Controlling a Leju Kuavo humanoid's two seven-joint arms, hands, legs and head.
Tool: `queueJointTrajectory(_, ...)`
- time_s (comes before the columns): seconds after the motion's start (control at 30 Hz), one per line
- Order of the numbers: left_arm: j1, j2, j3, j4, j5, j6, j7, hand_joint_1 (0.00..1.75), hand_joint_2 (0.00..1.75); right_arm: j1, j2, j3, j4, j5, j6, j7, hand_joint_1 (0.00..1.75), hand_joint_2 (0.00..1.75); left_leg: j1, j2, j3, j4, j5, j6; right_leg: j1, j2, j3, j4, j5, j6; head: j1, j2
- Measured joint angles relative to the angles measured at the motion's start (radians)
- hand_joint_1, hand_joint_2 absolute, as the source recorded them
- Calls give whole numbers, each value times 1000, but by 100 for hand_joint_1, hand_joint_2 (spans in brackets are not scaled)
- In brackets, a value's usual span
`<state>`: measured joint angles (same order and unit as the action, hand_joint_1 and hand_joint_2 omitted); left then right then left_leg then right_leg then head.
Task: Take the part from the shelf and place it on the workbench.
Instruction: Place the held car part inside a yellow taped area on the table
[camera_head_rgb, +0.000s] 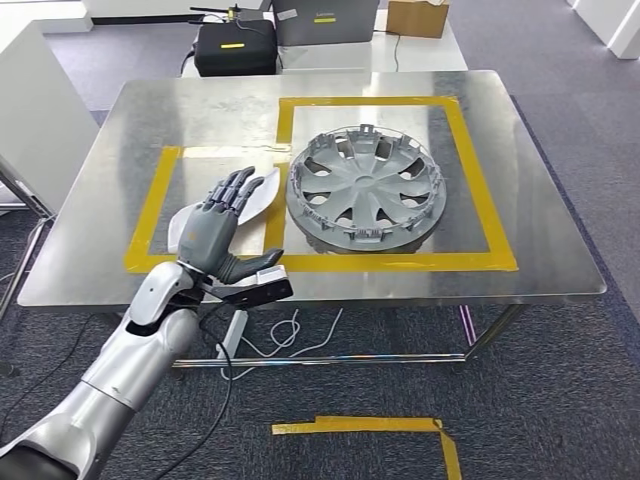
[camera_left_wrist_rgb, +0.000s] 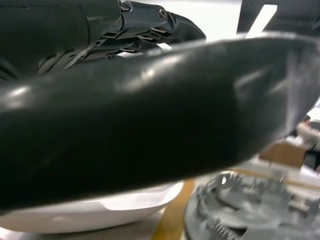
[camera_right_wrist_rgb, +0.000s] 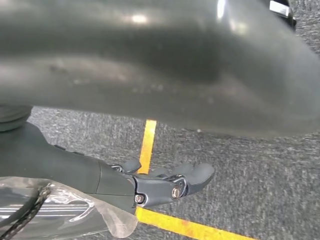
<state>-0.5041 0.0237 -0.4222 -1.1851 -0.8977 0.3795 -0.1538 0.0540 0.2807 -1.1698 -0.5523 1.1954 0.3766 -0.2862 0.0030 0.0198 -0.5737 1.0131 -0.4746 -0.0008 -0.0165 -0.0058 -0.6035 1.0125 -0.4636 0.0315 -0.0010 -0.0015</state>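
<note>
Under the spread fingers (camera_head_rgb: 240, 187) of the left hand (camera_head_rgb: 215, 232), a white part (camera_head_rgb: 256, 200) lies flat on the steel workbench (camera_head_rgb: 98, 215), inside the left yellow tape frame (camera_head_rgb: 151, 200); the fingers are apart and extended over it, holding nothing, though whether they touch it I cannot tell. Just beyond the fingertips, across the tape strip, sits a grey wheel cover (camera_head_rgb: 366, 187). The right hand (camera_right_wrist_rgb: 166, 185) hangs over carpet with its fingers loosely extended, empty. The risk, I judge: a withdrawing finger could catch the part's thin edge and drag it over the tape or against the wheel cover.
</note>
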Motion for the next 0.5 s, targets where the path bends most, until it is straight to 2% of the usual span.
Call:
queueJointTrajectory(0.07,66,11,6,-73,32,61,-37,0,0,3,18,-4,-27,5,15,8,0,0,-1,0,0,0,-1,1,-1,1,0,0,0,0,0,0)
queueJointTrajectory(0.17,204,33,30,-221,124,146,-97,0,0,12,41,-5,-63,2,26,9,0,0,-2,1,1,1,-4,2,-2,2,0,0,-2,2,-1,0)
queueJointTrajectory(0.3,386,54,111,-378,324,203,-196,0,0,22,54,-5,-92,-43,12,12,0,0,-3,1,0,5,-9,7,-3,2,1,0,-5,5,0,0)
queueJointTrajectory(0.4,490,30,239,-404,568,208,-216,0,0,35,58,6,-108,-102,1,46,0,0,-6,1,0,8,-15,15,-7,1,5,-1,-8,11,0,0)
queueJointTrajectory(0.5,543,-20,441,-294,834,142,-304,0,0,52,61,35,-120,-165,-7,91,0,0,-6,2,4,4,-6,26,-10,2,9,-5,-3,22,-1,0)
